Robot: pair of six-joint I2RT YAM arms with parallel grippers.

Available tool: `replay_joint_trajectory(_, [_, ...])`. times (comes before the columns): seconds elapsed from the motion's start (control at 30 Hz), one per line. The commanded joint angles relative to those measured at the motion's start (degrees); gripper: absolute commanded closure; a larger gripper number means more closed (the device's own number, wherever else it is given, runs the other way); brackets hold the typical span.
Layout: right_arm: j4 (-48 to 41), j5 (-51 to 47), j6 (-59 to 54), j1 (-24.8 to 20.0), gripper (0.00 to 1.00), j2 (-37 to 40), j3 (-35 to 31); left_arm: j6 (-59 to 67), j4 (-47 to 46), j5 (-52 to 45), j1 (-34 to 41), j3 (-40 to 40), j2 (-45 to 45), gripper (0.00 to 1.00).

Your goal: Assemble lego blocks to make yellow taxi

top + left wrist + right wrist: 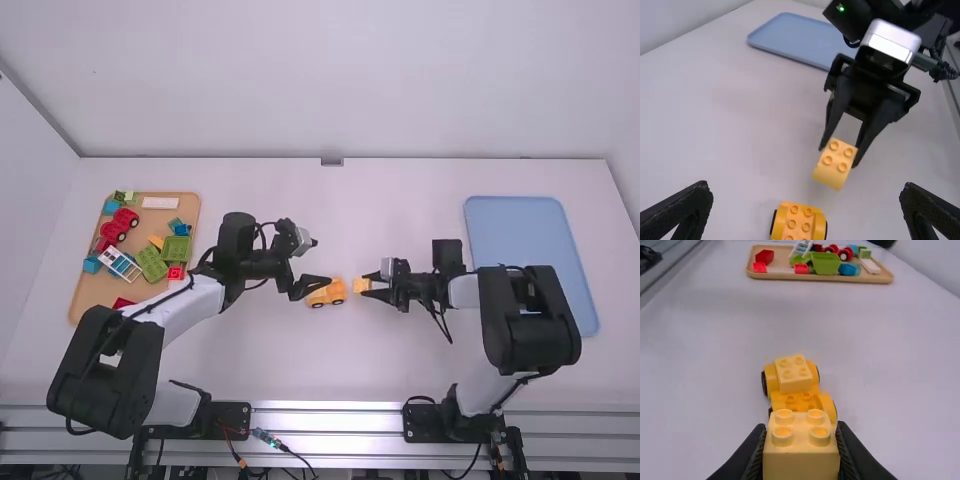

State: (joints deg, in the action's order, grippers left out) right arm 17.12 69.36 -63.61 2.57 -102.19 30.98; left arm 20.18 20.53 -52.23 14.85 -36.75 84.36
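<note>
In the high view my left gripper (314, 287) is raised well above the table at the left end of the yellow wheeled base (334, 292). My left gripper (806, 210) is open in its wrist view, its fingers wide apart with the wheeled base (797, 222) lying beyond and between them. Just right of the base, my right gripper (372, 280) holds a yellow block (361, 286). Seen from the right wrist, the right gripper (800, 440) is shut on that block (801, 460), studs showing. A paler yellow block (794, 374) sits on the far end of the base, whose near end is partly hidden.
A wooden tray (88, 292) at the left carries red, green, blue and white toy pieces, plus a yellow one. On the right lies a blue tray (522, 230), partly behind the right arm.
</note>
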Motion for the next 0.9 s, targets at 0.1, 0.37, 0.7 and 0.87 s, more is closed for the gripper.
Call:
replay_joint_trajectory(0.1, [1.9,-0.6,5.3,-3.5,1.00,1.3,-2.9,0.3,0.1,-0.6,0.2,-1.3,-1.5,0.00])
replay_joint_trajectory(0.37, [2.3,-8.0,11.4,-2.8,1.00,1.3,-2.4,0.3,0.1,-0.6,-0.1,-1.3,-1.5,0.00])
replay_joint_trajectory(0.7, [1.9,-11.5,10.6,-1.6,1.00,1.3,-3.0,0.3,0.0,-0.6,-0.4,-1.3,-1.5,0.01])
replay_joint_trajectory(0.87, [1.8,-7.8,6.6,-3.4,1.00,1.3,-3.7,0.3,0.1,-0.6,-0.3,-1.3,-1.5,0.01])
